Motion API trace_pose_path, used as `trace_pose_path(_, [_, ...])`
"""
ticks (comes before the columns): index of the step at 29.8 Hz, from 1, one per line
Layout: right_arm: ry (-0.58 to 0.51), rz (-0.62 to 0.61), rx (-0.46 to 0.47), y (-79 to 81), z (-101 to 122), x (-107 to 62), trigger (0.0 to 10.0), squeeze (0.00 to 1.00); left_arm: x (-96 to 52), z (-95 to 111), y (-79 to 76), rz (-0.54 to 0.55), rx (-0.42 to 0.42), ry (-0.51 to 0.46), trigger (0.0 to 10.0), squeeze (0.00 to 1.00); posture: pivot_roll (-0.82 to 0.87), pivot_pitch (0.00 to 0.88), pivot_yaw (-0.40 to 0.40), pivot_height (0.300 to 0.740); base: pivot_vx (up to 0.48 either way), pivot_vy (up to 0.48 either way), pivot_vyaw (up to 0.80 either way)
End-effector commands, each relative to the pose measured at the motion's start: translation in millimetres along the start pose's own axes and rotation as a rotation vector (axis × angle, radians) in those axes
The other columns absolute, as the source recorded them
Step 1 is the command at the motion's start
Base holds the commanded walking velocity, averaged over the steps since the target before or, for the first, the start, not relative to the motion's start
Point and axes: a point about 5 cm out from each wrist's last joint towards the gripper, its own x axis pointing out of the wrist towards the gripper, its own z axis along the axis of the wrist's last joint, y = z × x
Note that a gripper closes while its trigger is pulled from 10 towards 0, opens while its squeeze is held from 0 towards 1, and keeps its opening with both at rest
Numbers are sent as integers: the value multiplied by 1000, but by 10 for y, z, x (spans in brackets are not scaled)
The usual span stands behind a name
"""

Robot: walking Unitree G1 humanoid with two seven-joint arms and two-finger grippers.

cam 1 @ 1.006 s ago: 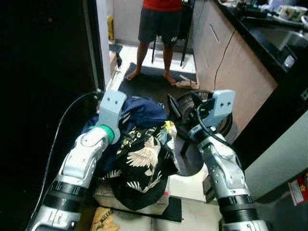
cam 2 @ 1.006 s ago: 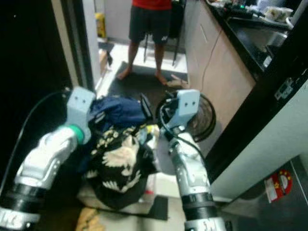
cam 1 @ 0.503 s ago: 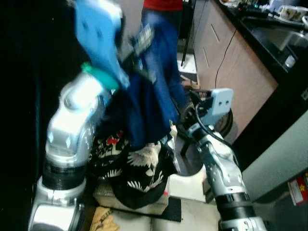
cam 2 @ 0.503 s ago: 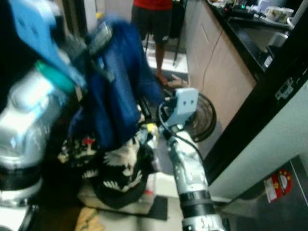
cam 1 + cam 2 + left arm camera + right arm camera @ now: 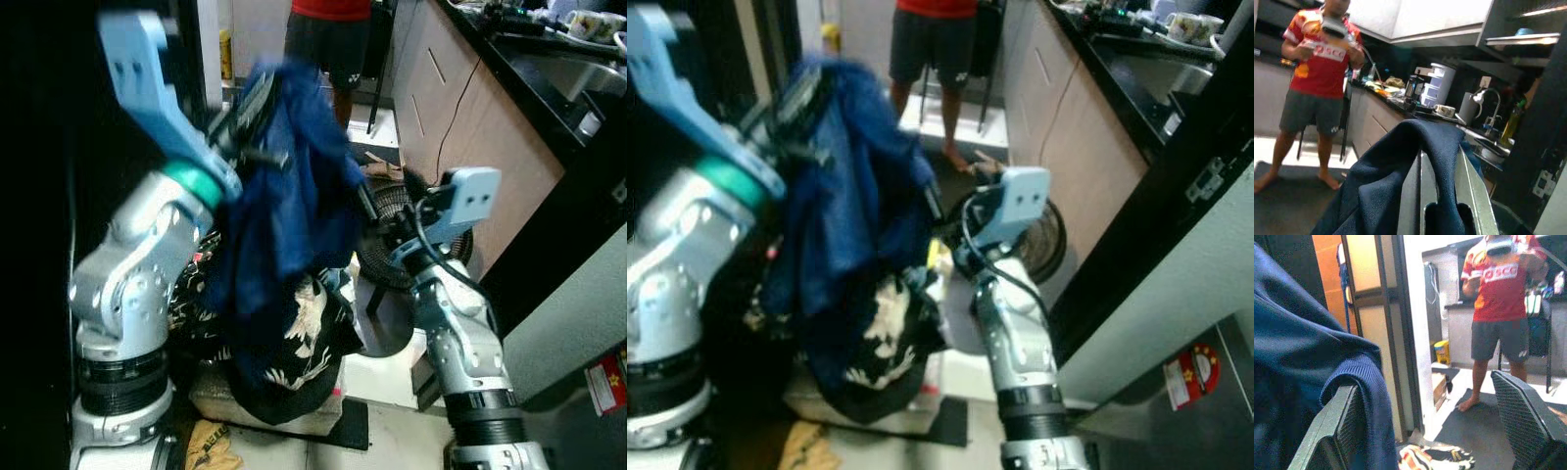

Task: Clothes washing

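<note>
My left gripper (image 5: 257, 116) is raised to chest height and shut on a navy blue garment (image 5: 289, 206), which hangs down from it in long folds. In the left wrist view the blue cloth (image 5: 1400, 166) drapes over the closed fingers (image 5: 1413, 196). Under the garment lies a pile of clothes topped by a black shirt with white floral print (image 5: 299, 328). My right gripper (image 5: 372, 217) is open beside the hanging garment. In the right wrist view the blue cloth (image 5: 1298, 357) touches one of its spread fingers (image 5: 1344, 421).
The pile rests on a low box (image 5: 265, 403) on the floor. A person in a red shirt and dark shorts (image 5: 328, 34) stands on a dark mat ahead. A floor fan (image 5: 421, 250) sits by the right arm. Cabinets (image 5: 470, 127) line the right; a dark doorway is left.
My left arm has lifted the blue garment up out of the pile, then shifted it slightly left and down. The right gripper has risen a little toward the cloth.
</note>
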Motion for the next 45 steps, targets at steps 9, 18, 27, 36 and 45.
trace_pose_path(9, [-61, 11, 27, 15, 190, 69, 10000, 0, -152, -21, -135, -66, 121, 48, 10000, 0, 61, 34, -46, 740, 0, 0, -301])
trace_pose_path(18, [-138, 0, 53, 10, 407, 156, 10000, 0, -149, 5, -152, -54, 118, 39, 10000, 0, 60, 32, -42, 740, 0, 0, -786])
trace_pose_path(27, [-188, -37, 104, -10, 521, 185, 10000, 0, -128, -19, -121, -37, 140, 48, 10000, 0, 61, 32, -32, 740, 0, 0, -797])
trace_pose_path(36, [-206, -58, 133, -36, 580, 197, 10000, 0, -116, -18, -124, -24, 138, 53, 10000, 0, 62, 33, -29, 740, 0, 0, -799])
trace_pose_path(45, [-236, -52, 157, -2, 669, 228, 10000, 0, -110, -28, -107, -13, 142, 57, 10000, 0, 63, 32, -29, 740, 0, 0, -799])
